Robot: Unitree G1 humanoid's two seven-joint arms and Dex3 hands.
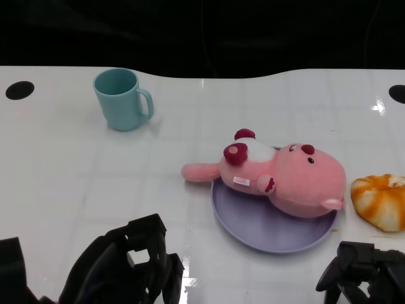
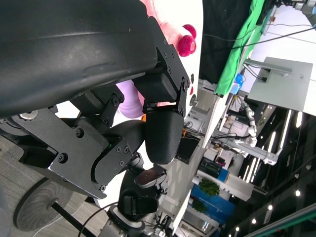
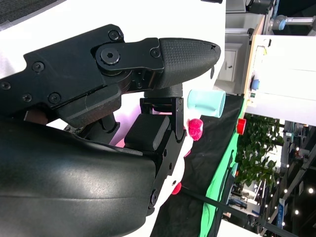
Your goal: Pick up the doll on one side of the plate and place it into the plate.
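Pink plush doll (image 1: 288,180) lying across the round lilac plate (image 1: 266,231), one limb trailing over its left rim onto the white desk (image 1: 76,177). Teal mug (image 1: 121,99) well apart; orange bun (image 1: 381,200) just beside the plate. Left hand (image 1: 130,263) and right hand (image 1: 361,269) low at the near edge, seemingly empty, fingers closed.

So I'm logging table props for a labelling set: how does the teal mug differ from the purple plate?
The teal mug is tall, upright and handled; the purple plate is flat, wide and low. The mug stands alone at the far left with nothing seen in it, while the plate sits nearer the robot, right of centre, with the pink doll lying partly on it. Both rest on the white table, untouched by either hand.
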